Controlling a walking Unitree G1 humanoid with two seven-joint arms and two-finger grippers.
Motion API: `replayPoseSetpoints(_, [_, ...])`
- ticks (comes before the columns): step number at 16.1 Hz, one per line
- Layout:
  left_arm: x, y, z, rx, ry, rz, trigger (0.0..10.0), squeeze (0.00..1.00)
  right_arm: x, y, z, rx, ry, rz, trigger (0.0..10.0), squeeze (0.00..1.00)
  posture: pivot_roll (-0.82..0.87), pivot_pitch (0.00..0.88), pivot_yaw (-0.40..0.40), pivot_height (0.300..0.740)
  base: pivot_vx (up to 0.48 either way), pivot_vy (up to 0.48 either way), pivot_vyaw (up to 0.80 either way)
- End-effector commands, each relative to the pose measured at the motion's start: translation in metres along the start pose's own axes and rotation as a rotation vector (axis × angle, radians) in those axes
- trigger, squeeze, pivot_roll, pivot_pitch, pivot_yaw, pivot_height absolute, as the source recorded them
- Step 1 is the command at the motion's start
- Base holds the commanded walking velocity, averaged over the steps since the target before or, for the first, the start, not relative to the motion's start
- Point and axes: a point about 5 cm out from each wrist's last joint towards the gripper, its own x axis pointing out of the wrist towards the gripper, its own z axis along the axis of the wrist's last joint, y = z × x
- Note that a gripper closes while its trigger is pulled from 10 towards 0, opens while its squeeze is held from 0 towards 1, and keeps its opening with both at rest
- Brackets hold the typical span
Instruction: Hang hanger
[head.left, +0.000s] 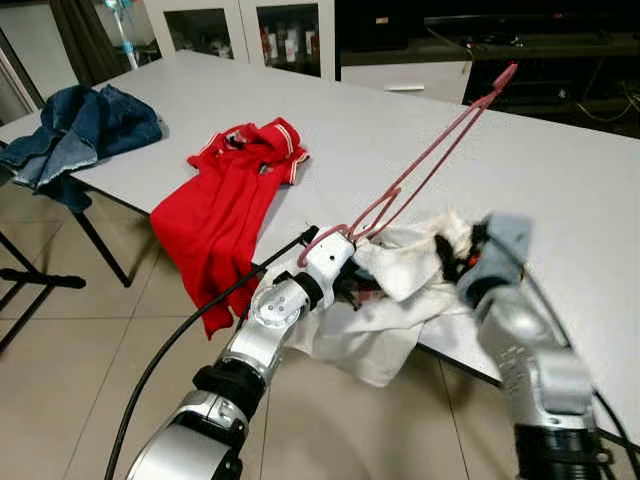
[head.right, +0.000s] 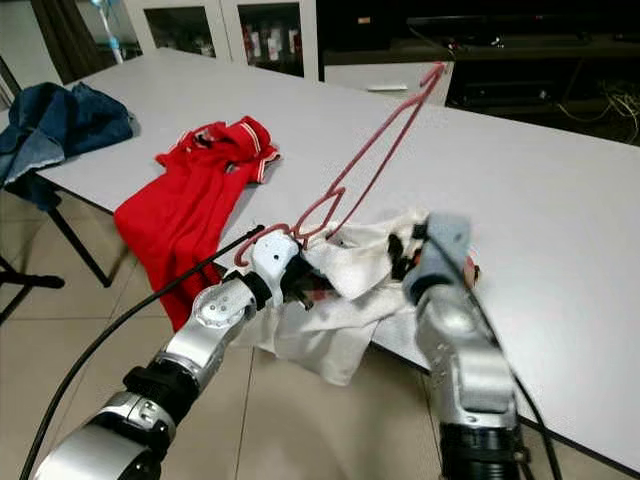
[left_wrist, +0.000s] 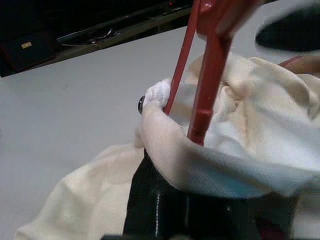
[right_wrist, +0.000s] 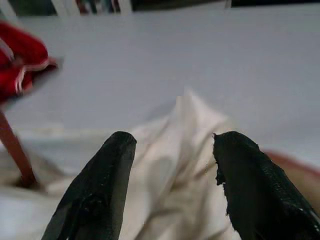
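Presently, the left gripper (head.left: 345, 285) is clamped on the hook end of the pink hanger (head.left: 430, 160) at the near edge of the desk (head.left: 560, 190); the hanger's frame slants up and away over the desktop. The right gripper (right_wrist: 172, 185) hovers over the white garment (head.left: 400, 290), which overhangs that edge, with its fingers (right_wrist: 100, 190) apart. To do the step well, the left grip should probably stay firm while the right fingers pinch the collar fabric and draw it over the hanger arm. A red shirt (head.left: 225, 215) also drapes over the near edge; a blue garment (head.left: 85, 130) lies at the far left corner.
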Motion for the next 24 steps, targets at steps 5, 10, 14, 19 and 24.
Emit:
replayPoseSetpoints(5, [0.000,-0.005,-0.009,-0.027,0.034,0.010,10.0,0.00,0.004,0.002,-0.003,0.011,0.035,0.016,10.0,1.00,-0.13,0.067,0.077,0.740,0.000,0.000,0.00])
replayPoseSetpoints(10, [0.002,-0.012,-0.007,-0.025,0.009,0.018,10.0,0.00,0.031,-0.011,-0.011,-0.014,0.063,-0.060,10.0,1.00,-0.11,0.088,0.054,0.740,0.000,0.000,0.00])
replayPoseSetpoints(14, [0.004,-0.014,-0.005,-0.023,-0.001,0.022,10.0,0.00,0.041,-0.018,-0.004,-0.017,0.042,-0.090,10.0,0.77,-0.10,0.090,0.047,0.740,0.000,0.000,0.00])
replayPoseSetpoints(19, [0.004,-0.016,-0.004,-0.026,-0.009,0.025,10.0,0.00,0.049,-0.012,-0.007,0.000,0.040,-0.074,10.0,0.00,-0.10,0.094,0.047,0.740,0.000,0.000,0.00])
replayPoseSetpoints(24, [0.004,-0.019,-0.004,-0.024,-0.016,0.022,10.0,0.00,0.055,-0.017,-0.024,-0.123,0.128,-0.153,10.0,0.00,-0.09,0.099,0.040,0.740,0.000,0.000,0.00])
